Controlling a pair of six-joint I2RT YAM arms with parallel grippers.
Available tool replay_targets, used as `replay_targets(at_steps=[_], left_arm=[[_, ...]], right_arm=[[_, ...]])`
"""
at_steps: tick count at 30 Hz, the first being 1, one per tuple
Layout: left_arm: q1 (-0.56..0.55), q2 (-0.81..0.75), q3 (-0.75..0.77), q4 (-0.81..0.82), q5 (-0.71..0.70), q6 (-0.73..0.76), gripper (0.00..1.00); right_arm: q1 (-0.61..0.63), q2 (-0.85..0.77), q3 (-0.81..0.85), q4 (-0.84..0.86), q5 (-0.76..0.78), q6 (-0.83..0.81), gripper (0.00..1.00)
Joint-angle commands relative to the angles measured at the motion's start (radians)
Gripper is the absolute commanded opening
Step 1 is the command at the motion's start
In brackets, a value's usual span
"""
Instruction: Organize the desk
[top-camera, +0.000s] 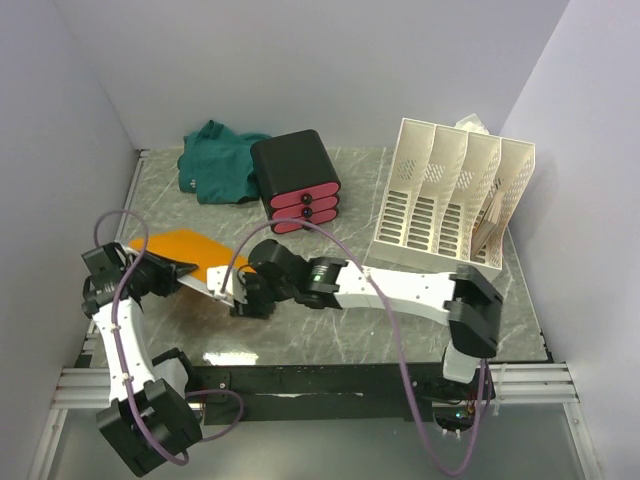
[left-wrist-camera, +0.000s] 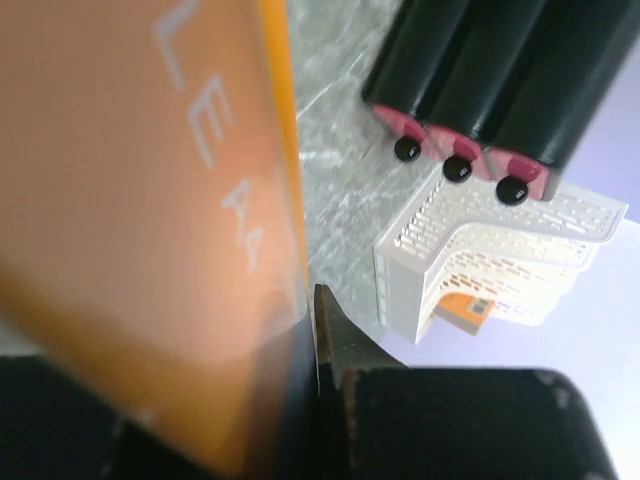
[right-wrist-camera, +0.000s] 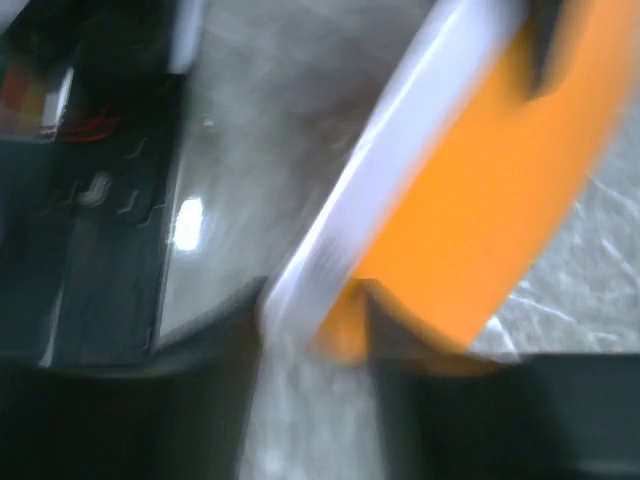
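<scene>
An orange book (top-camera: 178, 248) with white page edges is held tilted above the left of the grey-green marble desk (top-camera: 400, 330). My left gripper (top-camera: 163, 272) is shut on the book's left side. In the left wrist view the orange cover (left-wrist-camera: 140, 170) fills the left, pressed against one dark finger (left-wrist-camera: 332, 340) of that gripper (left-wrist-camera: 302, 325); the other finger is hidden behind it. My right gripper (top-camera: 243, 297) is at the book's near right corner. In the blurred right wrist view, the corner (right-wrist-camera: 400, 230) fills the gap of the gripper (right-wrist-camera: 315, 300), with a finger on each side.
A black drawer box with pink fronts (top-camera: 296, 181) stands at the back middle, with a green cloth (top-camera: 215, 160) to its left. A white slotted file rack (top-camera: 450, 195) stands at the back right. White walls close in the desk on three sides.
</scene>
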Motion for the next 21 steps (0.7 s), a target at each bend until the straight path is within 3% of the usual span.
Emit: replay_targets(at_steps=[1, 2, 4, 7, 12, 16, 21], left_arm=[[0.002, -0.035, 0.202, 0.089, -0.004, 0.126, 0.01], [-0.008, -0.034, 0.227, 0.092, 0.014, 0.141, 0.01], [-0.014, -0.029, 0.305, 0.113, 0.063, 0.170, 0.01], [-0.050, -0.023, 0.393, 0.171, 0.125, 0.180, 0.01], [-0.158, -0.016, 0.506, 0.259, 0.261, 0.224, 0.01], [-0.293, -0.012, 0.562, 0.345, 0.329, 0.244, 0.01], [-0.461, -0.040, 0.551, 0.567, 0.349, 0.134, 0.01]], right_arm=[[-0.019, -0.184, 0.059, -0.346, -0.234, -0.159, 0.73], [-0.028, -0.206, 0.065, -0.395, -0.255, -0.187, 0.92], [-0.074, -0.272, 0.094, -0.561, -0.284, -0.303, 0.99], [-0.205, -0.383, 0.076, -0.629, -0.296, -0.339, 1.00], [-0.488, -0.508, 0.064, -0.618, -0.368, -0.237, 1.00], [-0.678, -0.678, -0.016, -0.483, -0.399, -0.038, 1.00], [-0.894, -0.792, -0.072, -0.377, -0.425, 0.218, 1.00]])
